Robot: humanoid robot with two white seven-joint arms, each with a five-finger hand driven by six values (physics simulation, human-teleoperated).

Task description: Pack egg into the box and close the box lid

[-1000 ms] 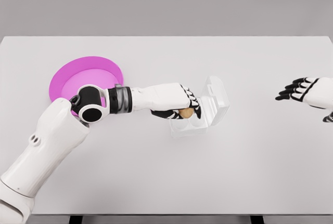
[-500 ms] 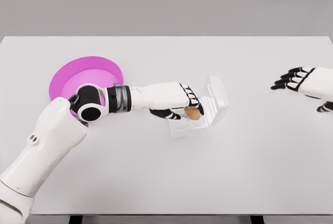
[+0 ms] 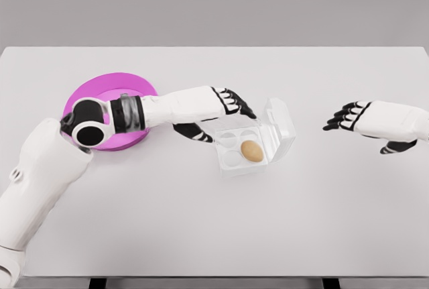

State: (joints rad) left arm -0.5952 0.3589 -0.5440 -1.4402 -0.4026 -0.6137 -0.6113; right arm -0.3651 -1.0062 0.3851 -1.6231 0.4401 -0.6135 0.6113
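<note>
Egg [image 3: 252,151] now sits loose in front-right cup of clear box [image 3: 249,147]; left hand [image 3: 216,113], which held it a sec ago, has let go & pulled back up-left, fingers spread, empty. Packing looks done, lid [image 3: 281,120] still upright. Egg's long axis lies roughly left-right w/ slight tilt. Right hand [image 3: 365,120] closer in, fingers spread, likely for lid

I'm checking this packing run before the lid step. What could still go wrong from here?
1. The open left hand hangs right beside the clear plastic egg box; a stray move could shove the light box.
2. The hinged clear lid stands open toward the open right hand; a push from that side might slide the box instead of folding the lid.
3. The brown egg sits in one cell; a jolt could roll it out.
</note>
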